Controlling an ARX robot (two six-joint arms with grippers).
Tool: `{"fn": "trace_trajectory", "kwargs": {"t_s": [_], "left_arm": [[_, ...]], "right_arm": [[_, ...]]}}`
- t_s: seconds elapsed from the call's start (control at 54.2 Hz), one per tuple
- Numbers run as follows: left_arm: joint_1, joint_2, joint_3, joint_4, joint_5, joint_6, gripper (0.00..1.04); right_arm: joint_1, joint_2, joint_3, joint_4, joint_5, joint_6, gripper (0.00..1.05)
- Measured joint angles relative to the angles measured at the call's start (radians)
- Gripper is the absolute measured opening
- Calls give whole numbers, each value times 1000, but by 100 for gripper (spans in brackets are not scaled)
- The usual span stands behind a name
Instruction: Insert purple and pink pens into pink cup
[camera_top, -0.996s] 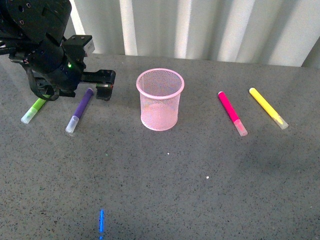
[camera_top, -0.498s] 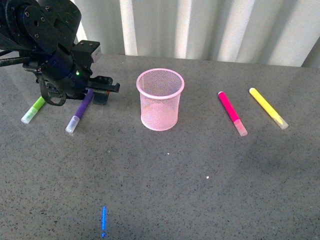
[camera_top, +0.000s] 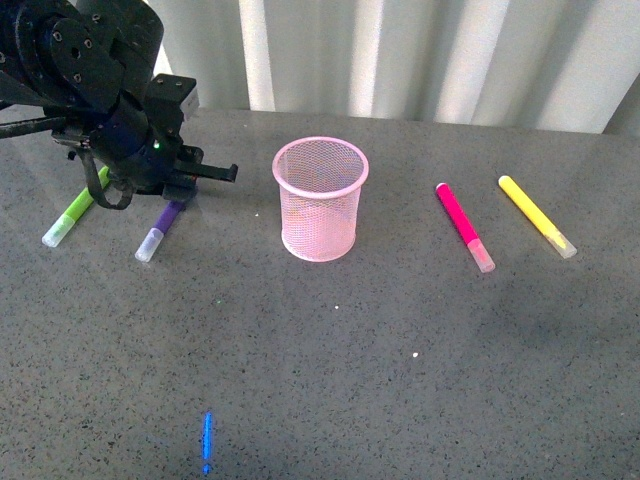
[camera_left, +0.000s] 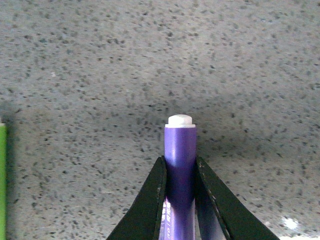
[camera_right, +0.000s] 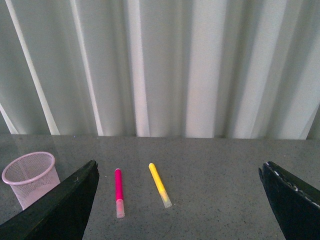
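Note:
The pink cup (camera_top: 321, 198) stands upright mid-table; it also shows in the right wrist view (camera_right: 31, 176). My left gripper (camera_top: 180, 190) is down at the table left of the cup, shut on the purple pen (camera_top: 160, 229), whose pale cap end points toward the front. In the left wrist view the purple pen (camera_left: 180, 170) sits clamped between the two black fingers (camera_left: 150, 205). The pink pen (camera_top: 463, 225) lies flat right of the cup, also visible in the right wrist view (camera_right: 119, 190). My right gripper (camera_right: 177, 205) is open, empty, raised, and out of the front view.
A lime-green marker (camera_top: 72, 210) lies left of the purple pen, partly under my left arm; its edge shows in the left wrist view (camera_left: 2, 180). A yellow marker (camera_top: 536, 215) lies right of the pink pen. A pleated white curtain (camera_top: 420, 55) backs the grey speckled table (camera_top: 350, 360).
My left gripper has come down over the purple pen's rear end and shut on it. The pen has shifted slightly to the right. Everything else stays put.

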Motion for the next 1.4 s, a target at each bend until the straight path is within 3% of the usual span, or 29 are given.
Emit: {"fn": "trace_trajectory", "kwargs": {"t_s": [0.314, 0.535, 0.849, 1.181, 1.402], "left_arm": [[32, -82, -73, 192, -84, 19, 13], [33, -255, -171, 473, -70, -121, 13], [-105, -418, -357, 817, -53, -372, 13], [-243, -399, -455, 1011, -103, -486, 13], [-291, -275, -453, 1098, -149, -514, 13]], "right_arm": [[0, 0, 0, 0, 0, 0, 98], [0, 0, 0, 0, 0, 0, 98], [0, 0, 0, 0, 0, 0, 98], [0, 0, 0, 0, 0, 0, 98], [0, 0, 0, 0, 0, 0, 98]]}}
